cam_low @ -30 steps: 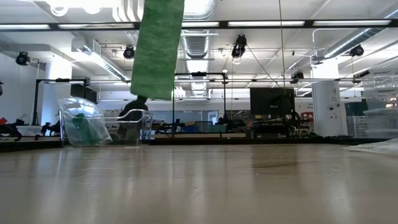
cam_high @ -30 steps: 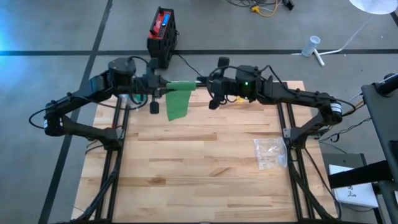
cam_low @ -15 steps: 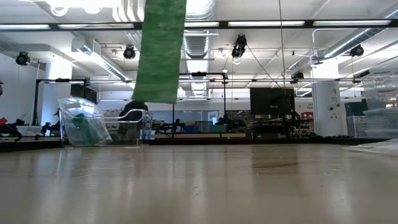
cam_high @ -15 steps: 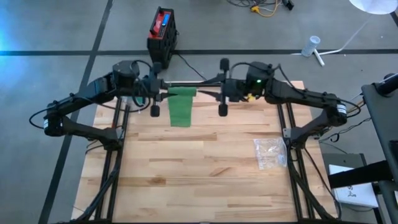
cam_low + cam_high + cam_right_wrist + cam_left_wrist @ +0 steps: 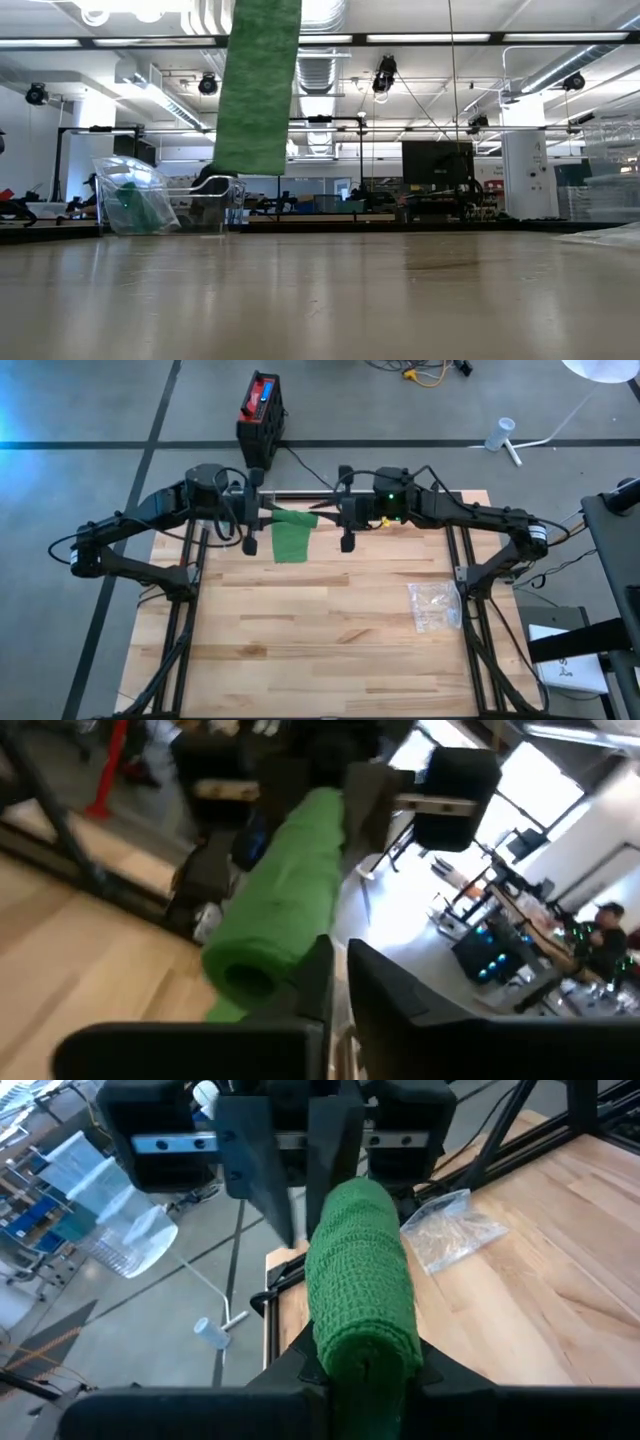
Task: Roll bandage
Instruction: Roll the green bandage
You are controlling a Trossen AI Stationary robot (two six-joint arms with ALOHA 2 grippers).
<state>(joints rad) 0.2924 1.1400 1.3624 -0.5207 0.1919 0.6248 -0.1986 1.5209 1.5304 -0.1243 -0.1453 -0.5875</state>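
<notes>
A green bandage is held high over the far part of the wooden table (image 5: 320,640), between my two grippers. Its rolled part (image 5: 291,514) lies level from left to right. The loose tail (image 5: 292,542) hangs straight down from it, and in the low view the tail's lower edge (image 5: 248,165) hangs well clear of the tabletop. My left gripper (image 5: 264,513) is shut on the roll's left end. My right gripper (image 5: 324,514) is at the roll's right end with its fingers close together. My left gripper holds the roll's left end (image 5: 366,1352) between its two fingers (image 5: 296,1368), coming level from the table's left and pointing along the roll. The roll is clear of the table. My right gripper comes level from the table's right and meets the roll's right end (image 5: 262,970). One finger (image 5: 316,976) lies against the rim of that end. That finger hides whether cloth lies between the fingers.
A clear plastic bag (image 5: 435,605) lies on the table's right side. A red and black box (image 5: 262,408) stands on the floor beyond the far edge. The low view shows a clear container (image 5: 150,198) at the far left. Black frame posts (image 5: 190,575) run down both sides of the table.
My right gripper drew back toward the table's right edge, away from the roll's end, then came back to that end. The hanging tail, slanted a second ago, now hangs squarer below the roll.
</notes>
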